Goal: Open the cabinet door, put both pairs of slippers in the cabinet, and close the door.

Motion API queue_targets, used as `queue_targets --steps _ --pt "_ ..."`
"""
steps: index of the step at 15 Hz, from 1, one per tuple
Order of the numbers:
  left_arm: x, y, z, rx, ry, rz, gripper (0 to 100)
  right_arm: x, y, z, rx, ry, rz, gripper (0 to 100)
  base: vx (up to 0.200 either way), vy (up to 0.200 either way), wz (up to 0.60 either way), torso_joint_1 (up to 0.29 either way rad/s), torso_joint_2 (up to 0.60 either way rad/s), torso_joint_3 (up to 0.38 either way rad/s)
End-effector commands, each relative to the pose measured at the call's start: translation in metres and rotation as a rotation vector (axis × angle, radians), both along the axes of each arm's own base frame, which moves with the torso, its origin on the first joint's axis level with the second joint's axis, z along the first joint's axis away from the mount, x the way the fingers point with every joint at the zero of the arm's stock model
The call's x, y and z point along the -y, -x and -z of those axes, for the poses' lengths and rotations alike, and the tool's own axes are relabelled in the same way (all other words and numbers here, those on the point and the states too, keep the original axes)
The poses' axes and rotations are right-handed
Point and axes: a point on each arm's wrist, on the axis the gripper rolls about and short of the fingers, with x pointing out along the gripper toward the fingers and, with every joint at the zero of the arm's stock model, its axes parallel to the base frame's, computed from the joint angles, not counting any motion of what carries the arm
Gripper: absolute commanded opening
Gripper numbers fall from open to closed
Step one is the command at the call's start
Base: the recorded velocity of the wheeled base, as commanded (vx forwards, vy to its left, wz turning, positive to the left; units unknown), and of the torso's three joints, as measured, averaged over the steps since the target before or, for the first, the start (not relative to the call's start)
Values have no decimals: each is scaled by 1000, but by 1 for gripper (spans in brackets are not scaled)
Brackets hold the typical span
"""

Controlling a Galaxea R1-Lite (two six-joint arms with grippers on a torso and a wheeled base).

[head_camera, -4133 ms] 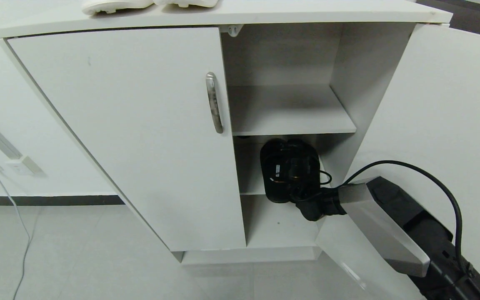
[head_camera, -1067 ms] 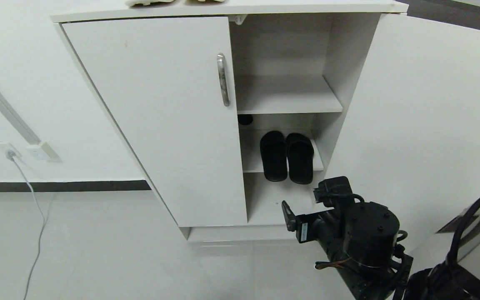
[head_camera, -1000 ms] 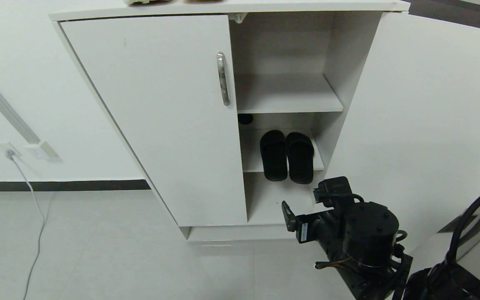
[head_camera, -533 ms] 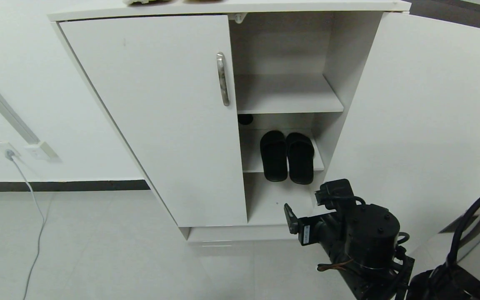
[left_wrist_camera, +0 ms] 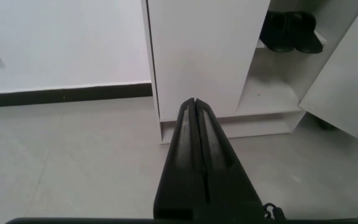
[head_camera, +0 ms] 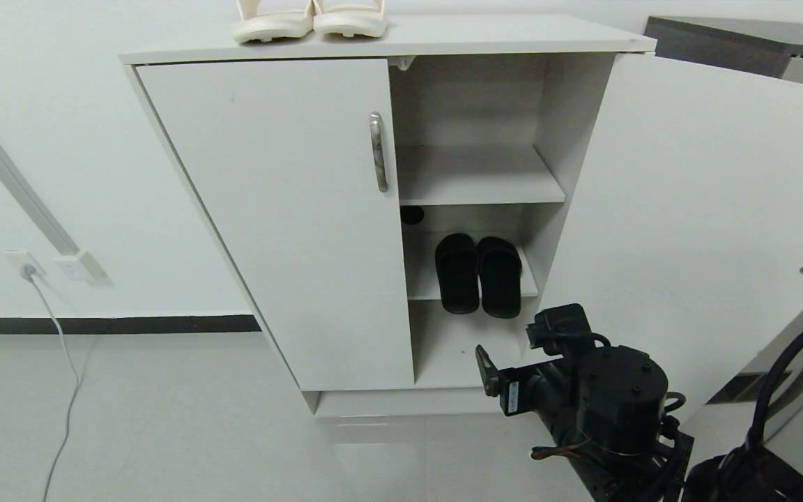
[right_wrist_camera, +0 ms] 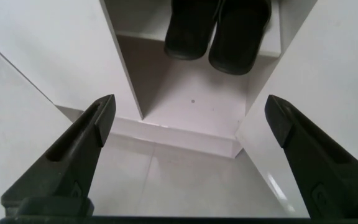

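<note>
Pale tiled floor (head_camera: pixel 164 432) nearest. Left gripper (left_wrist_camera: pixel 194 106) over the floor, fingers together. Right gripper (right_wrist_camera: pixel 188 109) low before the cabinet (head_camera: pixel 513 35), fingers wide apart. Right door (head_camera: pixel 687 209) swung open, left door (head_camera: pixel 290 209) shut. Black slippers (head_camera: pixel 478 275) side by side on the middle shelf (head_camera: pixel 419 275) inside. Cream slippers (head_camera: pixel 311 21) sit on the cabinet top.

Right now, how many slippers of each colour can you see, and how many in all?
Black slippers: 2, on a shelf inside the cabinet
Cream slippers: 2, on top of the cabinet
Total: 4
</note>
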Motion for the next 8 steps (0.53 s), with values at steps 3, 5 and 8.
queue_targets --steps 3,5,8 --pt "0 0 0 0 0 -2 0 0 1 2 -5 6 -2 100 0 0 0 2 2 201" --pt "0 0 0 0 0 -2 0 0 1 2 -5 6 -2 100 0 0 0 2 2 117" --pt "0 0 0 0 0 0 0 -1 1 3 -5 6 -2 100 0 0 0 -1 1 17"
